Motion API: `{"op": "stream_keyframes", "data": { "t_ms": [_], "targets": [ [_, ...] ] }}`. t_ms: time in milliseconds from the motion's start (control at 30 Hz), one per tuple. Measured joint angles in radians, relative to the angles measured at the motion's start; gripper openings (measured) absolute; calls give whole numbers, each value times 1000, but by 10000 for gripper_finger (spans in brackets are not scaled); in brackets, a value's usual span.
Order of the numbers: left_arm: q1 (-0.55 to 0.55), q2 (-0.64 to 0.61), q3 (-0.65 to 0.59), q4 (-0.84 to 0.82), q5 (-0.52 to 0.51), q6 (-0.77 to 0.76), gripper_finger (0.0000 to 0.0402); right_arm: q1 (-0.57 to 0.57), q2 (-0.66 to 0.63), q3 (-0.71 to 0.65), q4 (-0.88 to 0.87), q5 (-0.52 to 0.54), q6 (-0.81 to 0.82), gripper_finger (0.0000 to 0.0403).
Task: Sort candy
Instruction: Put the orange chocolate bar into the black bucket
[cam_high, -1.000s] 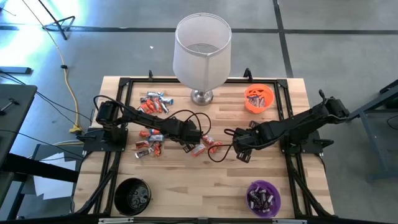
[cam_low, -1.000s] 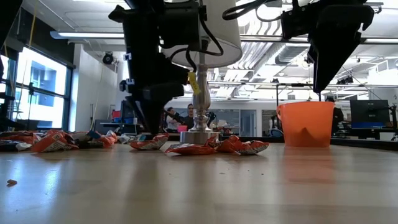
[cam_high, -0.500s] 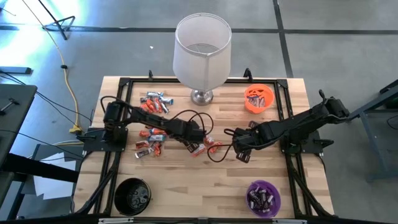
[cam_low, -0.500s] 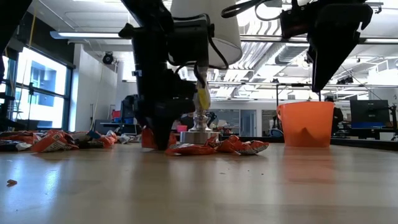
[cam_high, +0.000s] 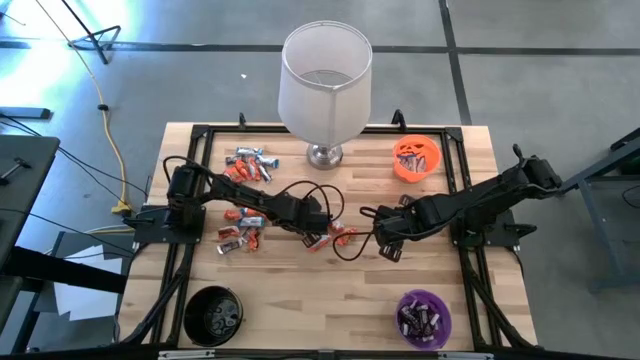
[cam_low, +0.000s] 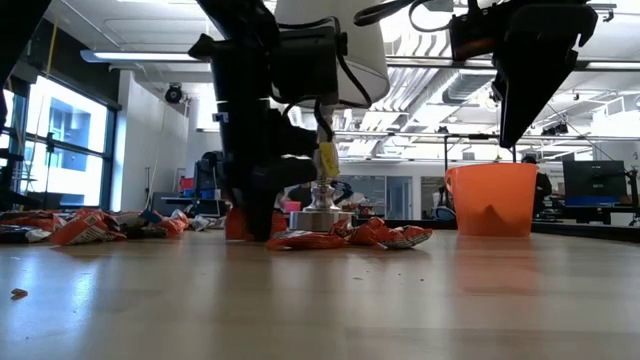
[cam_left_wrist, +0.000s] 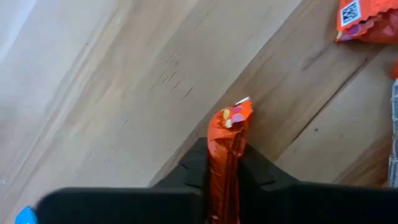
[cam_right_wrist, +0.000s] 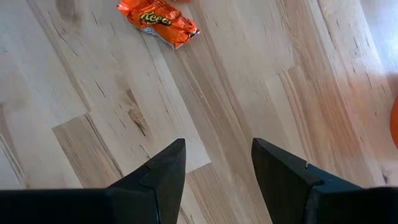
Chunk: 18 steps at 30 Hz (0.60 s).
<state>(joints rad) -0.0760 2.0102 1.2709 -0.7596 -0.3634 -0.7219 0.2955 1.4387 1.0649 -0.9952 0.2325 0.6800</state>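
The left tool (cam_left_wrist: 225, 177) pinches an orange candy (cam_left_wrist: 227, 149) at mid-bench (cam_high: 300, 285), loose candies (cam_high: 243, 233) and a lamp (cam_high: 324, 85) close by. The right tool (cam_right_wrist: 214, 163) hovers open beside it.

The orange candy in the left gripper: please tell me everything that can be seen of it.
The orange candy is a small bar in a shiny, crinkled orange wrapper with a crimped end bearing small yellow and pink marks. It stands on edge, pinched between the two dark fingers of the left gripper, over bare wooden table near the middle, beside other orange candies.
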Motion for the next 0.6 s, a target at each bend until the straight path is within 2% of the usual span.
{"op": "stream_keyframes", "data": {
  "t_ms": [67,167,300,433,600],
  "targets": [
    [-12,-3,3,3,-8,-9,12,0,0,0,0,0,0,180],
    [-38,-10,17,-16,-16,-17,24,0,0,0,3,0,0,180],
    [-95,-52,67,-130,-31,-62,36,0,0,0,10,0,0,180],
    [-190,-108,140,-288,-27,-155,35,0,0,0,16,0,0,180],
    [-357,-179,235,-453,-22,-365,36,0,0,0,20,0,0,180]
  ]
}}
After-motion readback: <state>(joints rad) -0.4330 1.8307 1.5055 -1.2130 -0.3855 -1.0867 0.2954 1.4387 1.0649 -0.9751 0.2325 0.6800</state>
